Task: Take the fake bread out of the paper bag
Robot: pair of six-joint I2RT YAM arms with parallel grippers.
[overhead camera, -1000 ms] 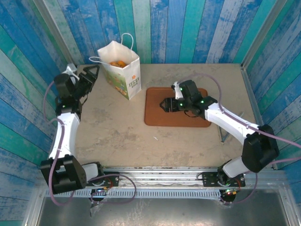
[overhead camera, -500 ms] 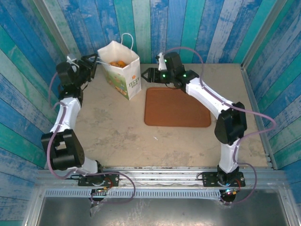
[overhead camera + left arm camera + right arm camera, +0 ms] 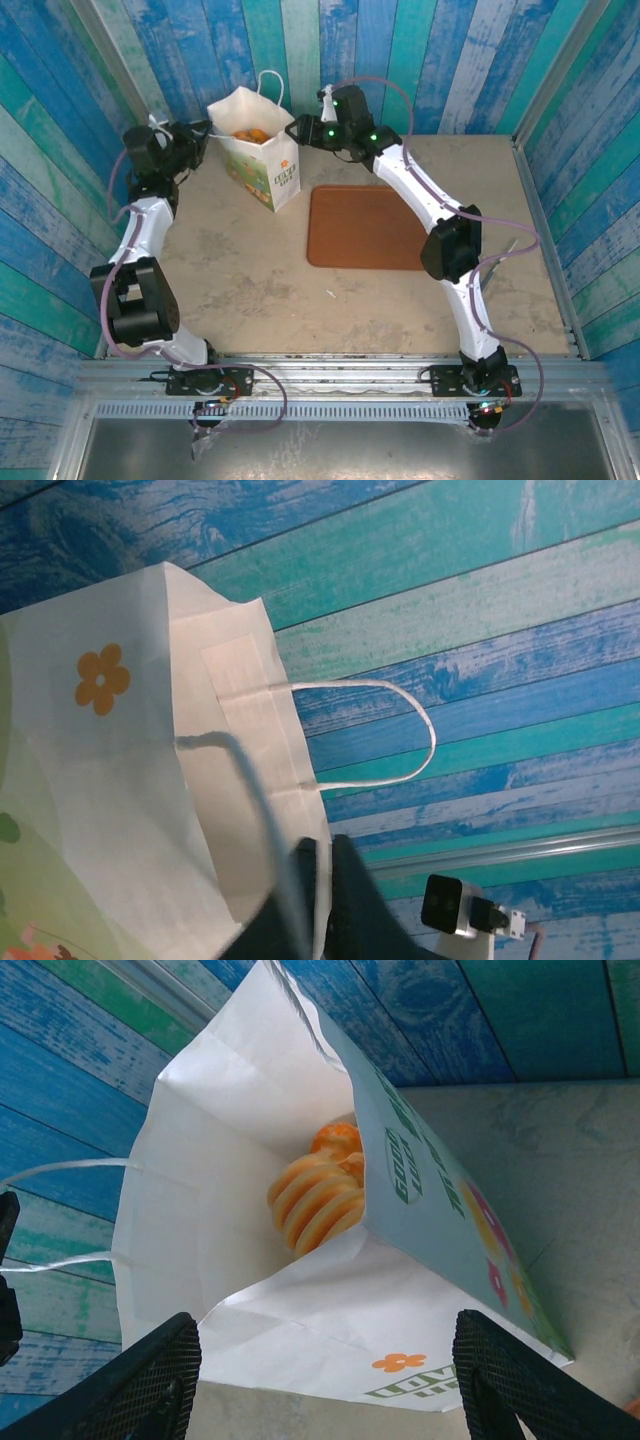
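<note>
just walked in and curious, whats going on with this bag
Two robot arms are emptying a paper bag. The left gripper is pinched shut on one of the bag's handles, steadying it. The right gripper hangs open over the bag's mouth, looking down at the fake bread inside. None of it is out yet.

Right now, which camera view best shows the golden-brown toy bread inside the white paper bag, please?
The right wrist view: it looks into the open white paper bag onto the golden-brown ridged toy bread. The top external view gives a small orange patch; the left wrist view faces the bag's outer wall.
</note>
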